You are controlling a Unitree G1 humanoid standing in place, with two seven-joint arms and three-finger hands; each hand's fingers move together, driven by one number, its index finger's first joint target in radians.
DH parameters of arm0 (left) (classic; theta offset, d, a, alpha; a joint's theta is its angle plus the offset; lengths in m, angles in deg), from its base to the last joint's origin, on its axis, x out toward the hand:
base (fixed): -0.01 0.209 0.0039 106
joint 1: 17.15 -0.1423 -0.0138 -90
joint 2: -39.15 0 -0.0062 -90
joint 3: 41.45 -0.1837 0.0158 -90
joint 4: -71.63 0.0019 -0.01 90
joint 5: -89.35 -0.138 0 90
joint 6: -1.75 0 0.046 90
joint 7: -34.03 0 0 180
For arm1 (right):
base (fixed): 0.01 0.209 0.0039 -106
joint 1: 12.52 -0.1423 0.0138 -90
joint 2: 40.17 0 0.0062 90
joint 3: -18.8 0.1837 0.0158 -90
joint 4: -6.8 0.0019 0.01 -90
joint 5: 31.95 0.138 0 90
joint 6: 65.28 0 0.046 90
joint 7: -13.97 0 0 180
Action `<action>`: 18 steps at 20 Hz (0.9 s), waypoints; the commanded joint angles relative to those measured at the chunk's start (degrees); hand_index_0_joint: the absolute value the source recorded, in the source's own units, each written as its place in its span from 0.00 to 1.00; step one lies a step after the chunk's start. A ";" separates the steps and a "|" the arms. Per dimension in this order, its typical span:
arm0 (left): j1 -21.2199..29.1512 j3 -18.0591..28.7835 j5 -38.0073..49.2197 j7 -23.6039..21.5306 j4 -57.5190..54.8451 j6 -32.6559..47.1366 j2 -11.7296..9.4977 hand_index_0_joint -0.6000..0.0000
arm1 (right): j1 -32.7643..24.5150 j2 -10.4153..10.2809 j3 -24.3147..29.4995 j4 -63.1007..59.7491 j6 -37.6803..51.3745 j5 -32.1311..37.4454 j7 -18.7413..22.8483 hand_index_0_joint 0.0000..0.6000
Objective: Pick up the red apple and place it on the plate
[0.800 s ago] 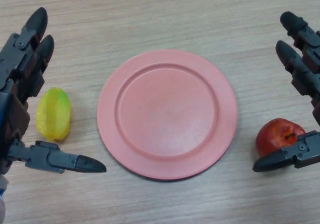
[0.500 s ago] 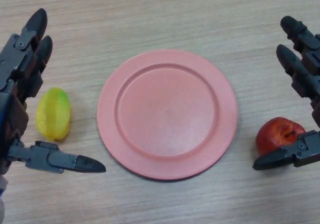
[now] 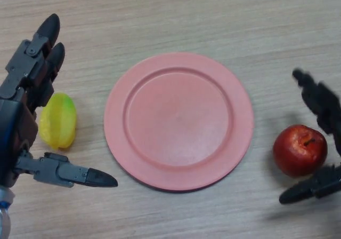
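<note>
A red apple [image 3: 299,150] lies on the wooden table to the right of a pink plate [image 3: 178,120]. My right hand [image 3: 323,104] is at the right edge, open, with its fingers beyond the apple and its thumb [image 3: 311,188] in front of it, not touching it. My left hand [image 3: 24,103] is open at the left edge, around a yellow-green fruit [image 3: 57,120] without gripping it. The plate holds nothing.
The wooden table [image 3: 176,15] stretches beyond the plate. The yellow-green fruit lies to the left of the plate, between my left hand's fingers and thumb.
My right hand has moved down and toward the right edge, so more of the apple shows. My left hand has shifted slightly to the right. The apple and plate have not moved.
</note>
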 commanded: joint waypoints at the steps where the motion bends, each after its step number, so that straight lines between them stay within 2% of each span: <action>1: 0.40 3.01 0.30 -0.59 -1.95 9.87 -1.28 1.00 | -2.14 2.68 2.26 1.20 10.01 -0.19 4.82 0.08; 2: 0.31 3.06 0.36 -0.71 -1.90 9.97 -1.24 1.00 | -2.08 2.70 2.17 0.90 9.70 -0.56 5.03 0.33; 3: 0.20 3.06 0.37 -0.82 -1.88 10.07 -1.18 1.00 | -1.99 2.77 2.10 0.62 9.61 -1.15 5.26 0.50; 4: -0.11 3.01 0.34 -0.95 -1.87 10.27 -1.04 1.00 | -1.43 2.80 2.01 0.75 9.50 -2.05 5.23 0.75; 5: -0.40 3.12 0.52 -0.98 -1.93 10.35 -0.94 1.00 | -0.64 2.63 1.95 2.10 8.93 -2.25 4.54 0.92; 6: -0.61 3.73 1.90 -1.23 -2.68 8.96 -0.86 1.00 | 0.33 2.15 1.93 5.46 7.64 -1.68 2.91 1.00; 9: -0.14 5.46 6.94 -3.25 -6.55 2.61 -0.92 1.00 | -0.03 1.20 0.44 10.58 4.18 -1.22 0.90 1.00; 10: -0.23 5.95 8.14 -3.27 -8.08 1.23 -0.90 1.00 | -0.59 0.34 -1.10 13.99 0.12 -0.10 -0.30 1.00; 14: 0.01 8.50 10.83 -2.37 -7.84 1.14 -1.28 1.00 | -8.10 -2.84 -10.29 17.46 -7.45 -3.21 1.65 1.00; 16: 0.22 9.70 11.76 -2.52 -7.12 1.65 -1.55 1.00 | -11.92 -5.34 -14.32 13.47 -7.43 -6.01 3.30 1.00; 18: 0.02 9.92 11.97 -3.34 -7.79 0.76 -1.47 1.00 | -14.75 -6.28 -17.93 8.39 -6.98 -5.08 6.01 1.00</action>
